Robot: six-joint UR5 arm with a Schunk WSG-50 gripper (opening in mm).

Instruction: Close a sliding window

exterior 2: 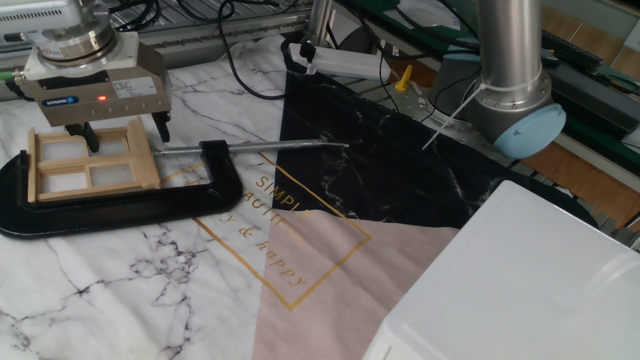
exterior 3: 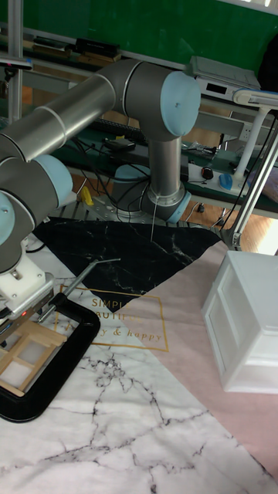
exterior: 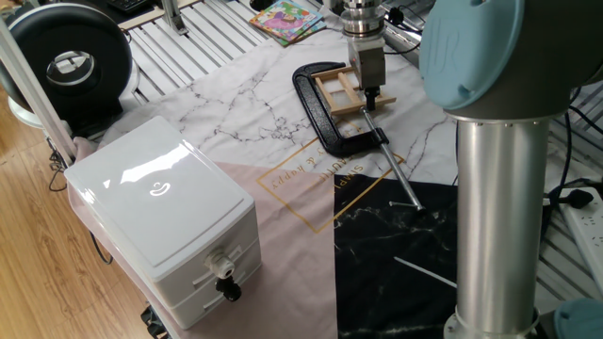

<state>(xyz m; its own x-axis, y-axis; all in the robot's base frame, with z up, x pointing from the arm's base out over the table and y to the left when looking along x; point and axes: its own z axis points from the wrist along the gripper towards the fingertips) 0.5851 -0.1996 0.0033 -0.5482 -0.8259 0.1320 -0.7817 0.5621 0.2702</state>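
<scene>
gripper (exterior 2: 122, 134) sits just above the far edge of the sliding window (exterior 2: 90, 165), jaws spread wide, one finger (exterior 2: 86, 137) at the frame's top rail, the other past its right end, holding nothing. window lies flat on the marble-print cloth (exterior 2: 200, 290) on the bench, held inside a black c-clamp (exterior 2: 120, 200) whose screw rod points toward the black patch. white drawer box (exterior: 165, 221) well apart at the near side.
</scene>
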